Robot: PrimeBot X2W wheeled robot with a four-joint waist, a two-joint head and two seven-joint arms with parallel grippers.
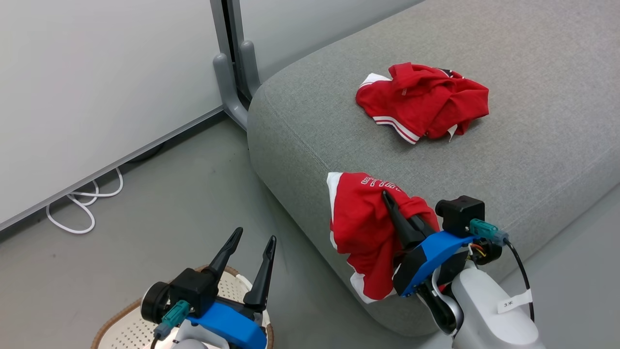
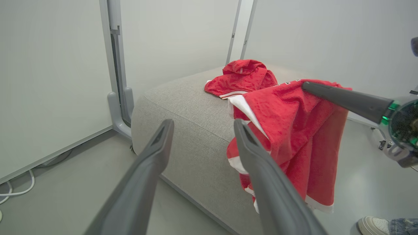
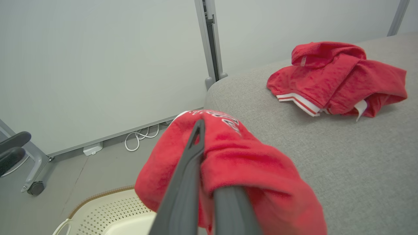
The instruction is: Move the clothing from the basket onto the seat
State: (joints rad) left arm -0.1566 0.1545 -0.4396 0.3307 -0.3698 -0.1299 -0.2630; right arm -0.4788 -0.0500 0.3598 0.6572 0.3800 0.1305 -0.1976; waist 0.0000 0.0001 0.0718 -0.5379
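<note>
My right gripper (image 1: 390, 201) is shut on a red garment with small white lettering (image 1: 363, 228), held up at the near edge of the grey seat (image 1: 533, 145); the cloth drapes down over the seat's front. Along my right fingers (image 3: 186, 182) the same garment (image 3: 235, 163) covers the tip of only one of them. A second red garment with white trim (image 1: 421, 99) lies crumpled on the seat farther back. My left gripper (image 1: 254, 237) stands open and holds nothing, above the cream basket (image 1: 126, 325) at the lower left. The left wrist view shows the hanging garment (image 2: 294, 130) and the lying one (image 2: 241, 78).
A grey metal frame leg (image 1: 232, 77) stands at the seat's far left corner against a pale wall panel. White cable (image 1: 82, 203) loops on the grey floor by the wall. A person's shoe (image 2: 372, 226) is on the floor at the right.
</note>
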